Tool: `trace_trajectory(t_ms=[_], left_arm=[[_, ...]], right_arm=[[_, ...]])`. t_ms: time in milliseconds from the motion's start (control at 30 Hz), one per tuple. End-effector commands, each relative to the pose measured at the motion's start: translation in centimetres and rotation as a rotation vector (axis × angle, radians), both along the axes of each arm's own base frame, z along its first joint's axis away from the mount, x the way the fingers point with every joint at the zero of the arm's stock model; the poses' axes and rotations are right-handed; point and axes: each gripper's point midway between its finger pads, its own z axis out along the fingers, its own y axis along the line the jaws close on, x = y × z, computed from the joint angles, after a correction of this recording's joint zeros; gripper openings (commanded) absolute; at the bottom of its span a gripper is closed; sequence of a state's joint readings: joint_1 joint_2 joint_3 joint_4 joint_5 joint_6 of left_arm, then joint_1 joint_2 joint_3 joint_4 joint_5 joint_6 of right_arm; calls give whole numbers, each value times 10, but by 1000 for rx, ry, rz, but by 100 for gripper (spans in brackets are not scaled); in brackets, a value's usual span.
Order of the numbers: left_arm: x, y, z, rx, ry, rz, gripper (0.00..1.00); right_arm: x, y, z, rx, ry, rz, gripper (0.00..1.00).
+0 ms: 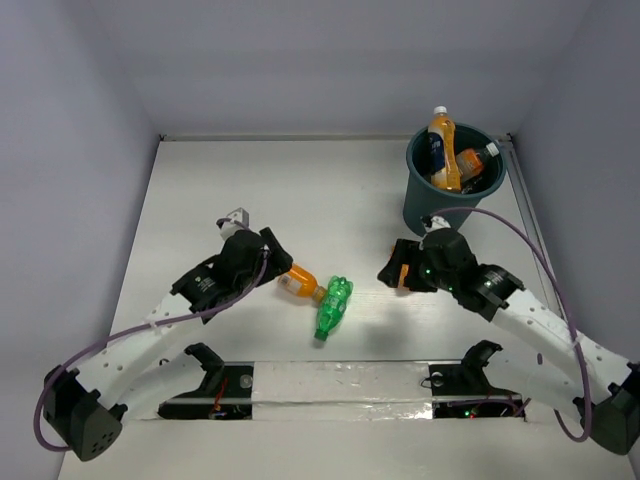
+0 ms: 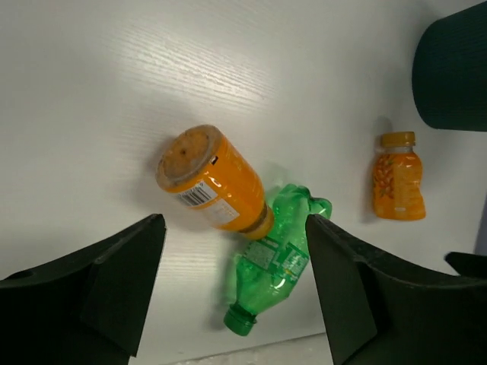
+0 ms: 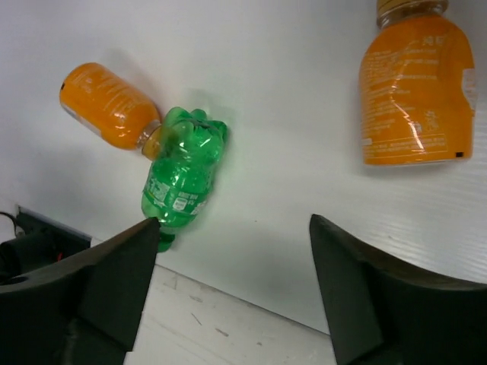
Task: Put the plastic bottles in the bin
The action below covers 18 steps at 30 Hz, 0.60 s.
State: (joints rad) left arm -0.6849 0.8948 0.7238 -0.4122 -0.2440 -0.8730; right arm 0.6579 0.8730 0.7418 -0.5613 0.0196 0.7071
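Where the counter (image 1: 250, 180) meets its near edge, a pale strip (image 1: 340, 385) runs between the two arm bases. The green bottle (image 1: 333, 308) lies just beyond it, cap pointing at the strip. The capped end of an orange bottle (image 1: 298, 281) touches the green bottle's lobed base from the left; this bottle lies on its side, angled away leftward. Over it hangs the left end effector (image 2: 233, 228), fingers spread wide and gripping nothing.

Right of the green bottle, across a gap of bare white counter, the right end effector (image 3: 234, 226) is likewise spread wide and empty. A stubby orange bottle (image 3: 415, 91) lies flat just outside the finger on the right of the wrist view, and is half hidden beneath the end effector in the top view.

Farther from the green bottle, up and to the right, the bin (image 1: 425, 205) stands upright close to the far right corner, its rim near the right wall (image 1: 590, 120) and short of the back wall (image 1: 330, 60). Inside it, a blue-labelled orange bottle (image 1: 440, 135) stands with its white cap above the rim. A second orange bottle (image 1: 475, 160) leans toward the bin's right side. From the green bottle straight back to the back wall, the white counter lies open.
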Motion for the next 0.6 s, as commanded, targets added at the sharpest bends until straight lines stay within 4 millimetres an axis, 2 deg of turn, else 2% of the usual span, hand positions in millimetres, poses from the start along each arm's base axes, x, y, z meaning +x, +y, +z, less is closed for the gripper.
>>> trace_trajectory(t_ms=[0,33,67,100,133,167,200,233,267,367,433,567], left_arm=[[-17,-7,-2,-116,69,-2,74],[-22,-5,-9,-123,83,3,80],[-25,-5,-12,-138,99,17,92],[-28,-6,-14,-154,109,15,97],[-30,-3,-19,-163,119,26,99],[-32,-3,-22,-176,132,33,99],[-34,-6,-24,-192,138,24,99],[-38,-5,-31,-193,154,25,99],[-39,-6,-32,-202,161,25,99],[-42,-10,-37,-239,177,25,99],[-42,-12,-37,-265,176,33,99],[-39,-12,-40,-283,172,48,99]], right_arm=[[12,42,25,65,-64,-3,88],[9,53,23,66,-52,14,97],[9,69,30,95,-45,17,100],[9,83,15,62,-8,28,100],[-1,100,12,64,9,67,100],[2,115,17,102,15,63,100],[1,125,14,110,26,72,100],[5,134,-1,94,58,69,100],[7,142,-2,119,71,62,100],[12,147,-24,64,102,30,100],[20,143,-27,27,87,-7,100],[23,138,-42,-32,109,-37,100]])
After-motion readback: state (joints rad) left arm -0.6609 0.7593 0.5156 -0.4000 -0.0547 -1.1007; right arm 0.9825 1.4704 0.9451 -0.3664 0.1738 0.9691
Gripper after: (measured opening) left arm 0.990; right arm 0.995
